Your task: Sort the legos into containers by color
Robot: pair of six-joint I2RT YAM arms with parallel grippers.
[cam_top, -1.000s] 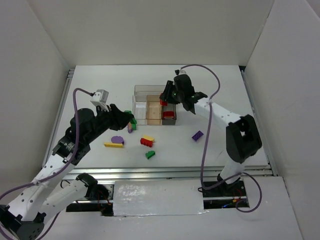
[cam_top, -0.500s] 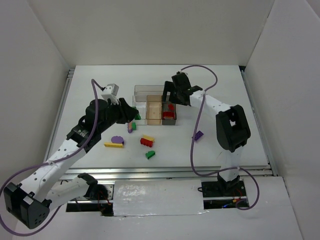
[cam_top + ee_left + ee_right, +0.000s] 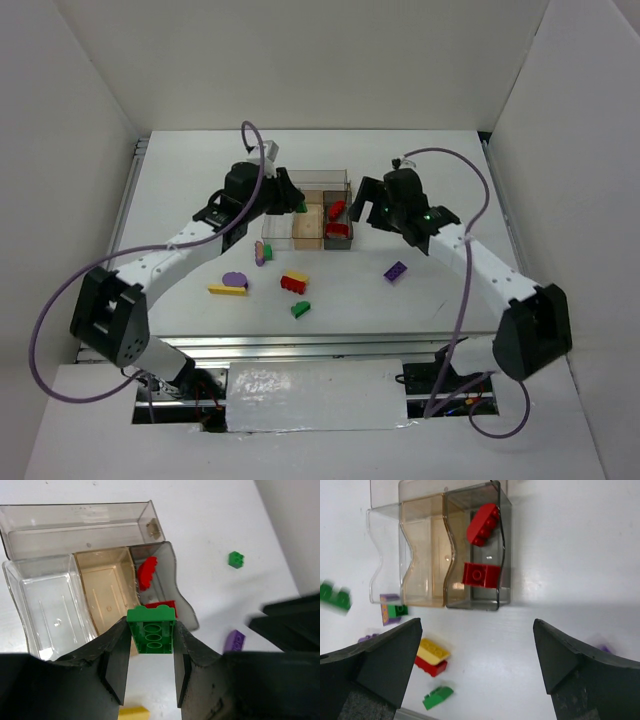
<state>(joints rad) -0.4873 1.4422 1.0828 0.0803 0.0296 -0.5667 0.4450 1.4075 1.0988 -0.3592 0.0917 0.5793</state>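
The left arm reaches from the lower left of the top view up to the containers in the middle. It bends at the elbow. Its left gripper hangs over the bins and points more sideways than down. The two black fingers pinch a green lego by its sides, with the hollow bottom facing the wrist camera. Under this lego are the near ends of the tan bin and the dark bin.

The right arm comes from the lower right and stretches up and left. Its right gripper hangs just right of the bins. The jaws are spread wide with nothing in them, over bare white table.

The dark bin holds a red rounded lego and a red square lego. The tan bin and the clear bin beside it show nothing inside.

More legos lie on the table, lower in the top view: a purple oval touching a yellow bar, a yellow and red stack, a green piece, and a purple brick to the right. A purple and green pair sits just beside the clear bin.
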